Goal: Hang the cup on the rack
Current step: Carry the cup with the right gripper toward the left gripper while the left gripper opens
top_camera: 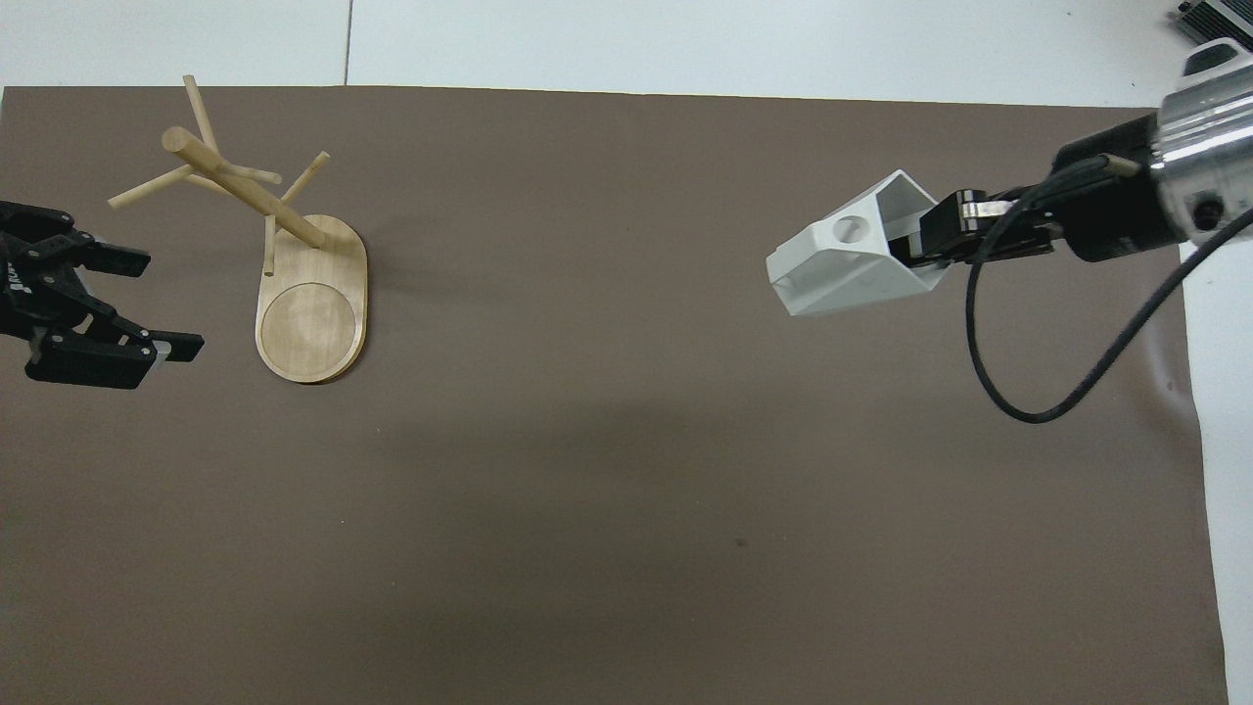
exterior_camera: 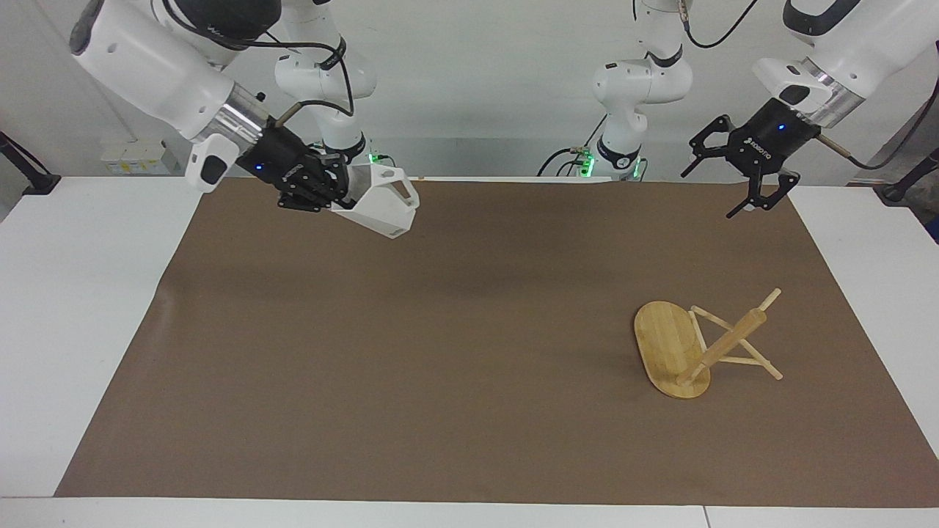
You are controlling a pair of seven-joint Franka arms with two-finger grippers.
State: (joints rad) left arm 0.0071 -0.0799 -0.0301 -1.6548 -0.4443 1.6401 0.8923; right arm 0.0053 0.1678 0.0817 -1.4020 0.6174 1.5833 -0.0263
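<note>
The white faceted cup [exterior_camera: 383,202] hangs tilted in my right gripper [exterior_camera: 342,193], whose fingers are shut on its rim. It is high over the brown mat toward the right arm's end. In the overhead view the cup [top_camera: 840,262] shows its pierced handle on top, held by the right gripper [top_camera: 922,245]. The bamboo rack [exterior_camera: 689,345] stands on its oval base toward the left arm's end, pegs bare; it also shows in the overhead view [top_camera: 311,294]. My left gripper [exterior_camera: 710,193] is open and empty in the air beside the rack, also seen in the overhead view [top_camera: 174,302].
The brown mat [exterior_camera: 455,352] covers most of the white table [exterior_camera: 66,308]. A black cable [top_camera: 1018,392] loops down from the right wrist. Both arm bases stand at the robots' edge of the table.
</note>
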